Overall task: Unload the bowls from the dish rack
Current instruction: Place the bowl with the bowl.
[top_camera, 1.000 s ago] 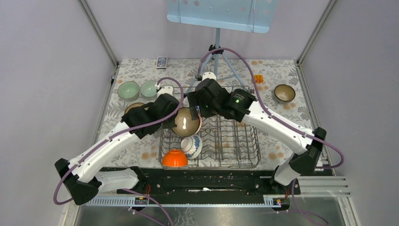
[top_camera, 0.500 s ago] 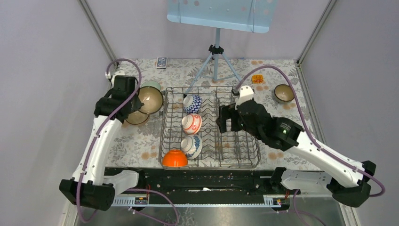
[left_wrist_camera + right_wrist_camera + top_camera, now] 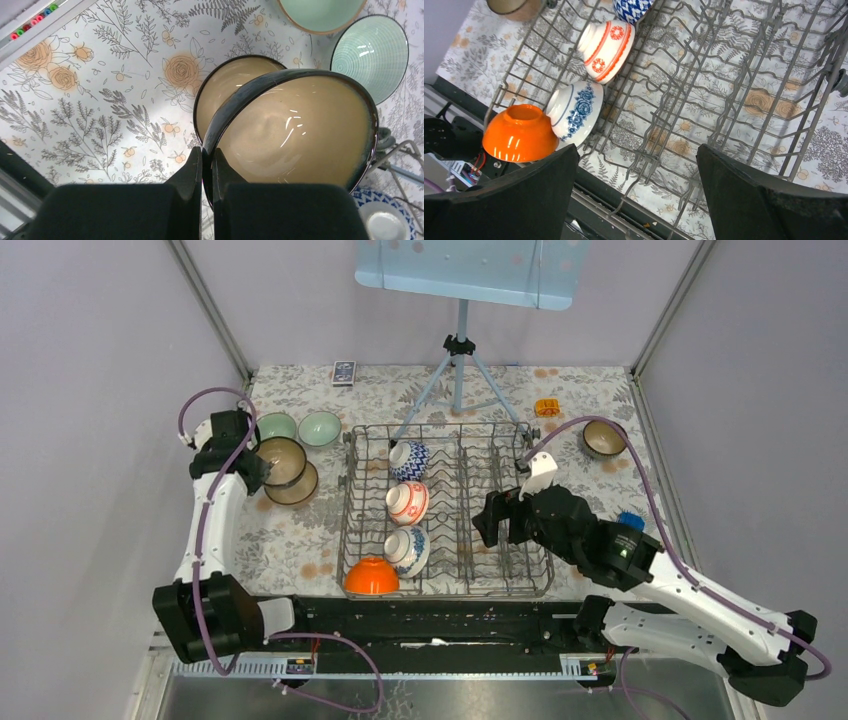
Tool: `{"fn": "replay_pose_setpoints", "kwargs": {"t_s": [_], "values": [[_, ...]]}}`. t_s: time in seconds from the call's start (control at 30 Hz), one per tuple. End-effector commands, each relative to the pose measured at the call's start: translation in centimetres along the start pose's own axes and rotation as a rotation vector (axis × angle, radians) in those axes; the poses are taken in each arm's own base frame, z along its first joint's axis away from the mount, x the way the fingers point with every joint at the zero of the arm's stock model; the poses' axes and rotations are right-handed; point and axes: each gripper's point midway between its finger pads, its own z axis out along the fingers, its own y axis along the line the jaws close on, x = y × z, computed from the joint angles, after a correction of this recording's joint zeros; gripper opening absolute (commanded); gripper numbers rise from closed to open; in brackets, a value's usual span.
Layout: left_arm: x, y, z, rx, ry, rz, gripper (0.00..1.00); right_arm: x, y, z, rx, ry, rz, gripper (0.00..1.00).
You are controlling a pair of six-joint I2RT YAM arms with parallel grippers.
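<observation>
Left pincer (image 3: pixel 207 156) of mine is clamped on the rim of the dark brown bowl (image 3: pixel 295 135). That bowl has come out of the dish rack (image 3: pixel 505 550) and now hangs at the far left, over a second brown bowl (image 3: pixel 225 90) beside the pale green bowls (image 3: pixel 320 427). One fewer to unload: four remain racked, the orange bowl (image 3: pixel 371 577) nearest. My right pincer (image 3: pixel 636 165), fingers apart and empty, has drawn back from mid-rack toward its near right side.

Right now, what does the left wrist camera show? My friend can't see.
Jaws pinch the rim of a dark brown ceramic bowl with a tan inside, partly covering a matching bowl on the flowery tablecloth. Two pale green bowls lie beyond.
</observation>
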Motion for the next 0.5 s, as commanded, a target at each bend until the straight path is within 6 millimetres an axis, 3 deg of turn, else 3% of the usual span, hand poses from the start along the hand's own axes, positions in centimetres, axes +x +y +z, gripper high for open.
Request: {"fn": "replay_pose_setpoints", "kwargs": {"t_s": [0.0, 0.47], "values": [[-3.4, -2.8, 0.6, 0.124, -0.102, -0.138, 0.0, -1.7, 0.8, -0.7, -0.047, -0.074, 0.026, 0.95], [-0.5, -2.1, 4.6, 0.105, 0.0, -0.159, 0.0, -2.3, 0.5, -2.1, -0.048, -0.099, 0.067, 0.95]]}}
